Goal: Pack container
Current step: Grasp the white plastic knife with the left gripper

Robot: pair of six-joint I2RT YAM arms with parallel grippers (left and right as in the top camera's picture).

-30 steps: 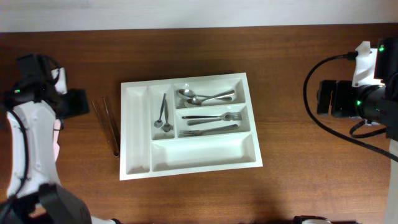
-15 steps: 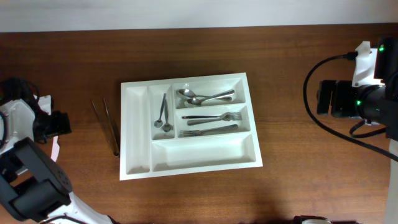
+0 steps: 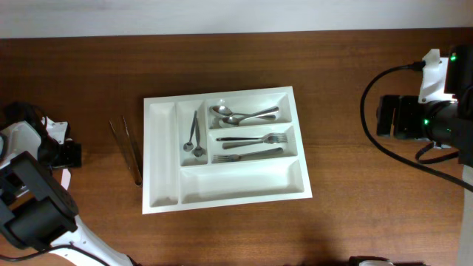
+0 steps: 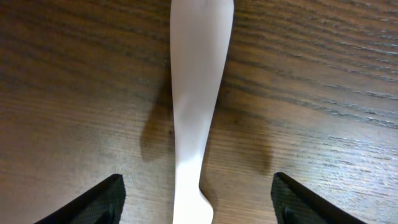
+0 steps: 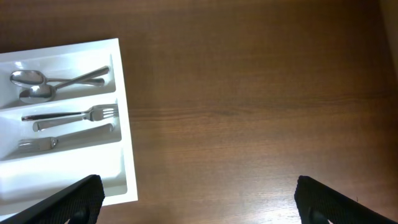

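1. Bench (image 3: 89, 74), far left: the left fingers (image 4: 107, 199) stand wide, one on each side of a white utensil (image 4: 198, 93) lying flat. Neither finger touches it and nothing is held.
2. A pair of metal tongs lies on the bench near the tray's left wall, not yet packed.
3. The tray (image 3: 164, 193) sits flat at the centre of the bench.
   - Second narrow slot: small spoons (image 3: 195, 137).
   - Upper short slot: large spoons (image 3: 245, 114).
   - Lower short slot: forks.
   - Outer narrow slot and long slot: empty.
4. The right fingers (image 5: 81, 198) stand wide and empty over bare bench, to the right of the tray and apart from it.
5. Step in hand, as judged: pick-up of the white utensil. The next move calls for closing on its narrow middle and lifting it clear. It then needs carrying right to an empty slot, aligned lengthwise.
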